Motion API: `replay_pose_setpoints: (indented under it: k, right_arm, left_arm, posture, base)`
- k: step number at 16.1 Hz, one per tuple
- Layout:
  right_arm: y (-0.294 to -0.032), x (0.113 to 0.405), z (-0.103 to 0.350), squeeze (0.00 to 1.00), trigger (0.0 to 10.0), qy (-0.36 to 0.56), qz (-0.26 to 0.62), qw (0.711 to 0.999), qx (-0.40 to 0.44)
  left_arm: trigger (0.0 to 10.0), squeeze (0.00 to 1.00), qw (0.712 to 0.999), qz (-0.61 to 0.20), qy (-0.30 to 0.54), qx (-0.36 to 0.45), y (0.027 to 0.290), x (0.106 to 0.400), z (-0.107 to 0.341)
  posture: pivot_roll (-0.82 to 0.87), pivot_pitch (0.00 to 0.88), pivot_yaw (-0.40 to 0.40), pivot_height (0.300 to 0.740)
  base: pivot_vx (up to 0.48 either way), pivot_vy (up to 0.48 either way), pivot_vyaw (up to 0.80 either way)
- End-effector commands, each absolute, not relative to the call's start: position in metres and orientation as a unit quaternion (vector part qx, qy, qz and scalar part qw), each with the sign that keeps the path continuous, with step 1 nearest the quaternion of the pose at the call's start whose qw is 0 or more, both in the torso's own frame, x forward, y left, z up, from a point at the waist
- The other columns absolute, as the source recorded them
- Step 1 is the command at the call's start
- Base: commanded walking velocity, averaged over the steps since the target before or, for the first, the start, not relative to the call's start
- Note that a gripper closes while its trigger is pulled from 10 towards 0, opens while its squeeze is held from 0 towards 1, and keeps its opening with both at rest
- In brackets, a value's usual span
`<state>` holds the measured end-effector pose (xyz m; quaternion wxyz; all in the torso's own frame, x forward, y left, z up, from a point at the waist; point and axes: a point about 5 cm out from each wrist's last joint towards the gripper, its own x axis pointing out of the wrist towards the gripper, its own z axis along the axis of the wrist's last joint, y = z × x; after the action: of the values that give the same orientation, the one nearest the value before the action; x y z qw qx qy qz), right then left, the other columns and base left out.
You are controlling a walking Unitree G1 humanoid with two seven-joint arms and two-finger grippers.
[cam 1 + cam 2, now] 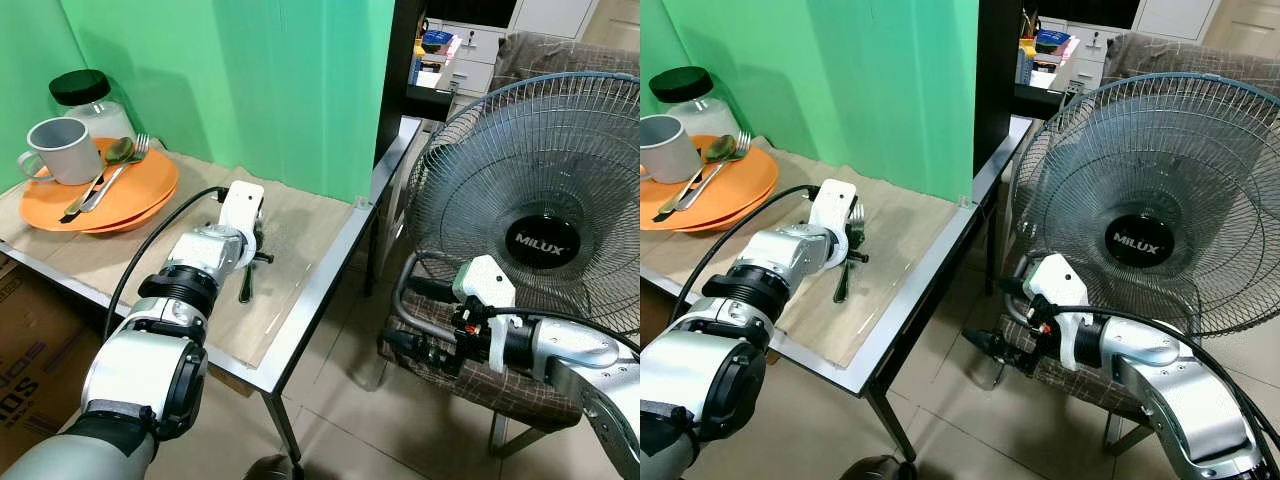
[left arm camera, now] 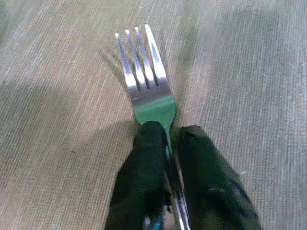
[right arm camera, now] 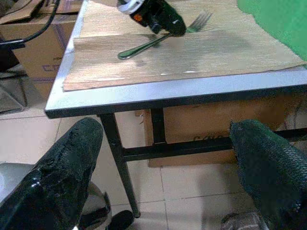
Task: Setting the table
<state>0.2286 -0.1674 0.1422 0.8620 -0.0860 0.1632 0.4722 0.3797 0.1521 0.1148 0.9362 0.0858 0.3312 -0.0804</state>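
Left hand (image 2: 168, 143) pinches fork (image 2: 146, 76), seemingly resting on mat (image 2: 57, 143).

"MILUX" — fan (image 1: 541, 240) hub badge

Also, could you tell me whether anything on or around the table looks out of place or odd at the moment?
Nothing looks spilled or damaged. The left gripper holds a fork on the table mat. The cup, spoon and second fork sit on the orange plates at the far corner. One oddity: a standing fan rests on the chair.
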Motion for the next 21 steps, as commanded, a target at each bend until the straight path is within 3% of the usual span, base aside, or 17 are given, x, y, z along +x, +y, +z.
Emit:
replay_pose_setpoints:
  k: [1,2,3,4,5,6,7,10,11,12,15,16,17,19,20,21]
  right_arm:
    - [-0.167,0.226,0.141,0.0,10.0,0.168,0.481,0.856,-0.087]
    - [-0.167,0.226,0.141,0.0,10.0,0.169,0.482,0.855,-0.087]
    - [-0.167,0.226,0.141,0.0,10.0,0.169,0.482,0.855,-0.087]
    - [-0.167,0.226,0.141,0.0,10.0,0.17,0.483,0.855,-0.087]
    - [-0.167,0.226,0.141,0.0,10.0,0.17,0.483,0.855,-0.087]
    - [-0.167,0.226,0.141,0.0,10.0,0.17,0.483,0.854,-0.087]
    - [-0.167,0.226,0.141,0.0,10.0,0.17,0.483,0.855,-0.087]
    - [-0.167,0.225,0.141,0.0,10.0,0.17,0.483,0.855,-0.087]
    - [-0.167,0.225,0.141,0.0,10.0,0.169,0.483,0.855,-0.086]
    - [-0.167,0.225,0.141,0.0,10.0,0.169,0.483,0.855,-0.086]
    - [-0.168,0.225,0.141,0.0,10.0,0.168,0.482,0.856,-0.086]
    - [-0.168,0.225,0.141,0.0,10.0,0.169,0.481,0.856,-0.086]
    - [-0.168,0.224,0.141,0.0,10.0,0.169,0.481,0.856,-0.086]
    - [-0.168,0.224,0.141,0.0,10.0,0.169,0.481,0.856,-0.086]
    - [-0.169,0.224,0.141,0.0,10.0,0.168,0.48,0.857,-0.086]
    - [-0.169,0.223,0.141,0.0,10.0,0.168,0.48,0.857,-0.086]
  left_arm:
    - [0.0,0.0,0.931,-0.075,0.347,0.087,0.154,0.376,0.108]
    - [0.0,0.0,0.93,-0.075,0.35,0.087,0.154,0.375,0.106]
    - [3.3,0.0,0.929,-0.073,0.353,0.087,0.155,0.374,0.105]
    - [8.8,0.0,0.927,-0.072,0.357,0.089,0.155,0.373,0.104]
    - [10.0,0.0,0.926,-0.072,0.36,0.09,0.155,0.373,0.103]
    - [10.0,0.0,0.926,-0.076,0.361,0.084,0.154,0.372,0.103]
    - [10.0,1.0,0.926,-0.077,0.359,0.083,0.154,0.373,0.104]
    - [10.0,1.0,0.927,-0.074,0.357,0.088,0.153,0.373,0.106]
    - [10.0,0.55,0.927,-0.074,0.356,0.09,0.153,0.374,0.107]
    - [10.0,0.0,0.927,-0.074,0.355,0.091,0.153,0.374,0.108]
    - [10.0,0.0,0.933,-0.064,0.343,0.084,0.153,0.376,0.118]
    - [10.0,0.24,0.936,-0.066,0.337,0.076,0.151,0.376,0.122]
    - [10.0,1.0,0.936,-0.065,0.337,0.074,0.15,0.375,0.123]
    - [10.0,1.0,0.936,-0.06,0.337,0.075,0.149,0.373,0.124]
    - [10.0,0.0,0.938,-0.057,0.332,0.076,0.147,0.371,0.128]
    - [10.0,0.0,0.939,-0.057,0.33,0.075,0.146,0.37,0.129]
  posture:
    - [0.11,0.0,0.06,0.74]
    - [0.11,0.0,0.061,0.74]
    - [0.11,0.0,0.06,0.74]
    - [0.11,0.0,0.06,0.74]
    - [0.11,0.0,0.062,0.74]
    - [0.11,0.0,0.063,0.74]
    - [0.11,0.0,0.063,0.74]
    - [0.11,0.0,0.064,0.74]
    - [0.11,0.0,0.065,0.74]
    - [0.11,0.0,0.065,0.74]
    - [0.11,0.0,0.07,0.74]
    - [0.11,0.0,0.069,0.74]
    - [0.11,0.0,0.071,0.74]
    - [0.11,0.0,0.074,0.74]
    - [0.11,0.0,0.077,0.74]
    - [0.11,0.0,0.077,0.74]
  base:
    - [0.0,0.0,0.0]
    - [0.0,0.0,0.0]
    - [0.0,0.0,0.0]
    - [0.0,0.0,0.0]
    - [0.0,0.0,0.0]
    - [0.0,0.0,0.0]
    - [0.0,0.0,0.0]
    - [0.0,0.0,0.0]
    - [0.0,0.0,0.0]
    - [0.0,0.0,0.0]
    - [0.0,0.0,0.0]
    - [0.0,0.0,0.0]
    - [0.0,0.0,0.0]
    - [0.0,0.0,0.0]
    - [0.0,0.0,0.0]
    - [0.0,0.0,0.0]
